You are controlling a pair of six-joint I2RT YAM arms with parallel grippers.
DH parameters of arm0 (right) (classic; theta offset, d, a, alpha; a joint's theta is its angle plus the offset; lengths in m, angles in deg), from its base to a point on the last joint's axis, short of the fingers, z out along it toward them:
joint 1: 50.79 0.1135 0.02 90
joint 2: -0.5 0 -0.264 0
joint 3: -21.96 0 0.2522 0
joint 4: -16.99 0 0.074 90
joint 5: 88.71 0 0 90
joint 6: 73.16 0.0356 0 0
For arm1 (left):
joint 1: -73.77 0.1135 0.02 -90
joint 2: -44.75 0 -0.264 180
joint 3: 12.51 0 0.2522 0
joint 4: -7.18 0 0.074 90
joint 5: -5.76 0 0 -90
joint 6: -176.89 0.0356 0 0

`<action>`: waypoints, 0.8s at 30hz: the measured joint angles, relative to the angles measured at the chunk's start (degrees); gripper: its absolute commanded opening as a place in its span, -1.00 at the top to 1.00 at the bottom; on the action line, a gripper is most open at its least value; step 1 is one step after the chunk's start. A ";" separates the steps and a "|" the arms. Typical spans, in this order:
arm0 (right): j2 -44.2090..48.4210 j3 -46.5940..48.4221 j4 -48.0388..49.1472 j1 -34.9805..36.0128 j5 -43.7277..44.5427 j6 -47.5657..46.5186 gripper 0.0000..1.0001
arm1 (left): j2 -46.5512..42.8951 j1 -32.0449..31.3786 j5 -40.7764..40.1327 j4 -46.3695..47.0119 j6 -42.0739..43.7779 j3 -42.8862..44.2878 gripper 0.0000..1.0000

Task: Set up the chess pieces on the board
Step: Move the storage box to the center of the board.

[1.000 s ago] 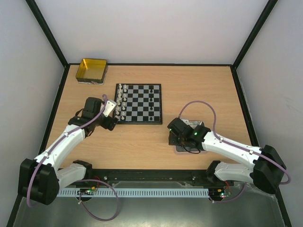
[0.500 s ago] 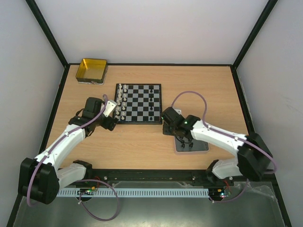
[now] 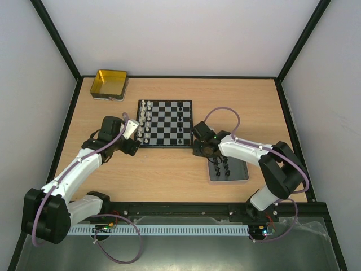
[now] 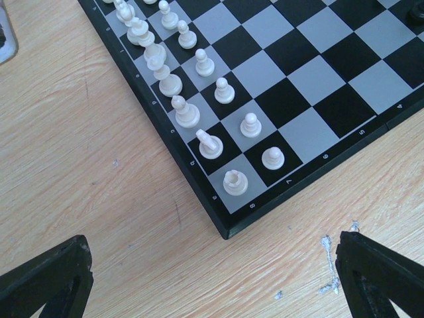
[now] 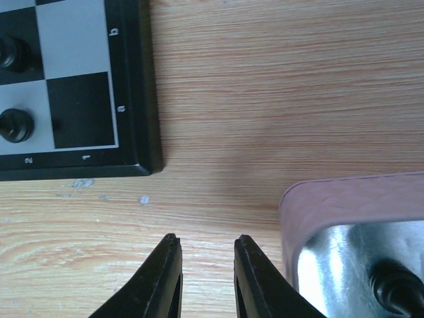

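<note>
The board lies mid-table. Whitish chess pieces fill its two left files and show close up in the left wrist view. A few black chess pieces stand near its right side; two show in the right wrist view. My left gripper hovers by the board's near-left corner, jaws wide open and empty. My right gripper is low over bare wood between the board's near-right corner and the tray, jaws a little apart with nothing between them.
A dark grey tray holding several black pieces sits right of my right gripper; its rim is close beside the right finger. A yellow tin stands at the far left corner. Black frame rails border the table.
My right gripper has moved left and away from over the tray to the wood beside the board's near-right corner. The left arm has not moved.
</note>
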 measured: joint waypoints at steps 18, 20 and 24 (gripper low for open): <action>0.31 -2.47 0.00 -1.86 1.36 -1.44 0.50 | 1.33 2.21 -1.99 1.20 -0.15 -0.04 -0.99; 0.79 -2.47 -0.35 -2.19 1.77 -1.53 0.46 | 3.08 5.20 -1.64 1.16 -0.02 0.35 -0.91; 1.18 -1.27 -0.87 -4.17 2.16 -1.36 0.47 | 8.81 12.59 0.79 0.20 0.70 4.02 -0.58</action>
